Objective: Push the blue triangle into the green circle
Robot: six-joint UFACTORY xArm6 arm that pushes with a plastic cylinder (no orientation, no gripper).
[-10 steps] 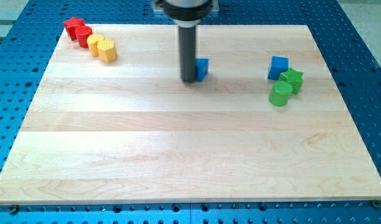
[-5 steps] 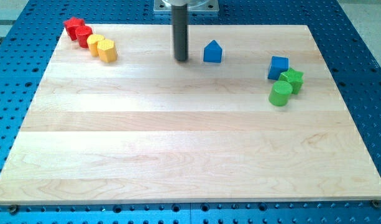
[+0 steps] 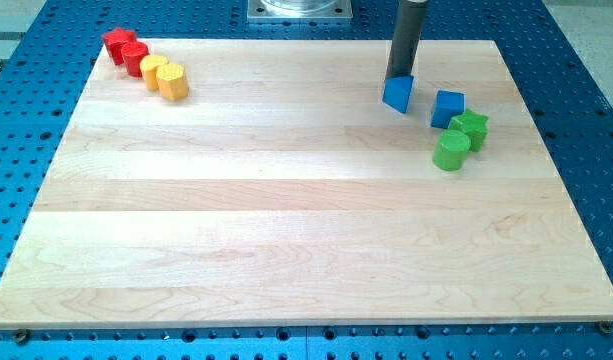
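The blue triangle [image 3: 397, 93] lies on the wooden board at the view's upper right, just left of a blue cube [image 3: 447, 108]. My tip [image 3: 399, 77] touches the triangle's top edge, on its far side. The green circle [image 3: 450, 151], a short cylinder, stands below and right of the triangle, about a block's width away, with the blue cube between them on the upper side. A green star [image 3: 470, 128] touches the circle at its upper right.
At the board's top left sits a diagonal row: a red star [image 3: 117, 41], a red cylinder [image 3: 135, 56], a yellow block [image 3: 154, 68] and a yellow hexagon [image 3: 173, 81]. The board's [image 3: 286, 220] edges border a blue perforated table.
The blue triangle slid right, from the board's top middle to beside the blue cube. My tip moved from the triangle's left side to its top edge on the right.
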